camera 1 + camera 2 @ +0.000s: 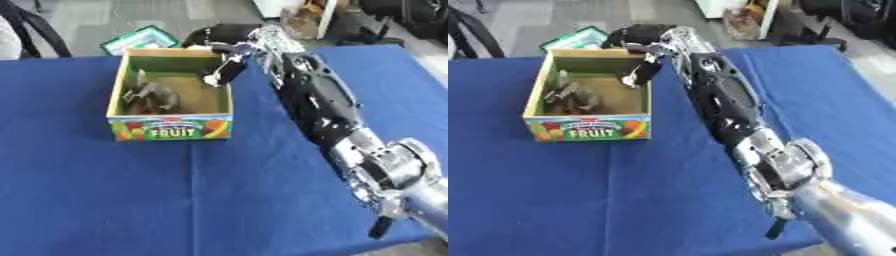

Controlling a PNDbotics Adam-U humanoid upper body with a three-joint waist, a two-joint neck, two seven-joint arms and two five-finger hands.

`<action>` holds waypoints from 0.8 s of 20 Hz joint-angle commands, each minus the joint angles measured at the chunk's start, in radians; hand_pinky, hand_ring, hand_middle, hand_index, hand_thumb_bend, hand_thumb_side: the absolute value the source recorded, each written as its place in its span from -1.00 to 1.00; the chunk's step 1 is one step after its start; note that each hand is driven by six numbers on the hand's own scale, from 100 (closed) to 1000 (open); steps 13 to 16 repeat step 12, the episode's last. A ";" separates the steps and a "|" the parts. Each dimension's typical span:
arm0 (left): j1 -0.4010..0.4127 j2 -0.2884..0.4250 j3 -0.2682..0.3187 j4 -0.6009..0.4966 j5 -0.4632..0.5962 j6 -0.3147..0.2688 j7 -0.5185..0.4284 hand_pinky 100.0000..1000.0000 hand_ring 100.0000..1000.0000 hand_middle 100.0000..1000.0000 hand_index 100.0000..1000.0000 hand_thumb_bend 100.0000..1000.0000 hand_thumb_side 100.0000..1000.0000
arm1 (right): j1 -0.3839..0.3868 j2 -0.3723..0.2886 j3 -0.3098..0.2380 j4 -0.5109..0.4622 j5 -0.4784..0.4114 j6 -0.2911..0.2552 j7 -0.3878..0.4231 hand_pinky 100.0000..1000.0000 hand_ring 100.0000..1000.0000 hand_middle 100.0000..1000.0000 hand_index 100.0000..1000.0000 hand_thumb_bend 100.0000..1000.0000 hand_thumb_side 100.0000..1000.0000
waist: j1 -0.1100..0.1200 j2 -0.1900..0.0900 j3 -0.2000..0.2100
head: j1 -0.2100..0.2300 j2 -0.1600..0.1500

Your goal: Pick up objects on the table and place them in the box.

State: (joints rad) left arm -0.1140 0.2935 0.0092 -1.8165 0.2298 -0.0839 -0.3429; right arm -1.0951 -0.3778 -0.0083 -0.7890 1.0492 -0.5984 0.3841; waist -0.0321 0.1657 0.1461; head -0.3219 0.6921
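Observation:
A cardboard box (pixel 171 127) with "FRUIT" printed on its front stands on the blue table (pixel 131 190), left of centre. A grey lumpy object (pixel 150 97) lies inside it on the left side of the floor. My right arm comes in from the lower right and stretches across to the box. My right hand (pixel 223 47) hangs over the box's far right corner, its fingers (pixel 227 70) reaching left over the back rim and only the thumb inside the box, relaxed, with a whitish tip showing and nothing seen between them. My left hand shows in no view.
A green crate (pixel 140 37) sits on the floor just behind the box. A dark chair (pixel 35 30) stands at the far left. My right forearm (pixel 319 100) lies across the table to the right of the box.

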 commanded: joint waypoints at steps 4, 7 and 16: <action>0.001 0.014 0.018 -0.010 -0.006 -0.002 0.012 0.12 -0.04 0.02 0.35 -1.00 0.61 | 0.058 -0.149 -0.038 -0.126 -0.320 0.041 0.023 0.38 0.60 0.62 0.78 -1.00 -0.76 | 0.007 -0.018 -0.028 | 0.023 -0.006; 0.002 0.013 0.022 -0.009 -0.008 -0.002 0.016 0.13 -0.04 0.02 0.35 -1.00 0.62 | 0.116 -0.197 -0.056 -0.160 -0.462 0.068 0.020 0.27 0.51 0.54 0.74 -1.00 -0.84 | 0.007 -0.016 -0.042 | 0.031 -0.010; 0.004 0.009 0.025 -0.008 -0.012 -0.002 0.019 0.13 -0.04 0.02 0.35 -1.00 0.62 | 0.208 -0.246 -0.094 -0.207 -0.658 0.120 0.008 0.16 0.43 0.47 0.72 -1.00 -0.64 | 0.010 -0.012 -0.059 | 0.040 -0.010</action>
